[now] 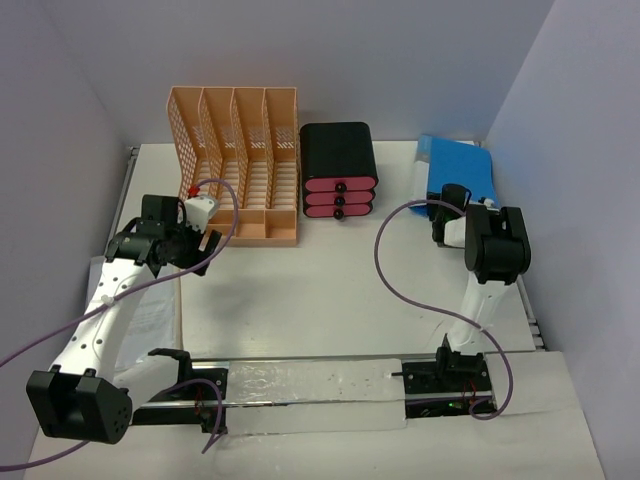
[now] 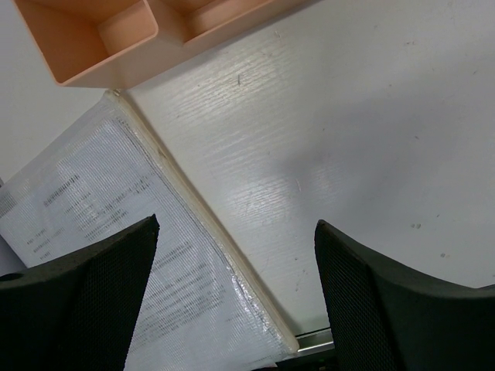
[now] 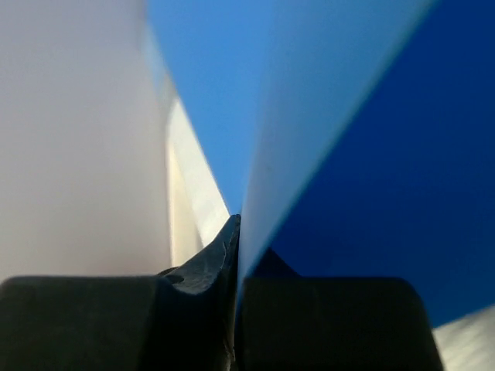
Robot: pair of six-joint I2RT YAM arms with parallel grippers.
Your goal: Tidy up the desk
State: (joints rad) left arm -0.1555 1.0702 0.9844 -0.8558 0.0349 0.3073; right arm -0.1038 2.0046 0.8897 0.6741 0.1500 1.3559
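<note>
Top external: one desk (image 1: 330, 300), three drawers (image 1: 340, 199).

The left arm (image 1: 100, 320) leans over the left side of the desk (image 1: 330, 290), its left gripper (image 2: 236, 224) above the surface, jaws spread wide. The right arm (image 1: 495, 250) reaches the desk's far right, right gripper (image 3: 236, 232) clamped on the thin cover of a blue folder (image 1: 460, 165).

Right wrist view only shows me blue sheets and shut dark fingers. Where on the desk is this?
Observer: The right gripper pinches the blue folder at the far right corner of the desk.
Operator: What's beside it?
Observer: A black drawer box with pink drawers, to its left.
Operator: And the left arm?
Observer: The left gripper hangs open over a clear document sleeve near the peach file rack.
</note>
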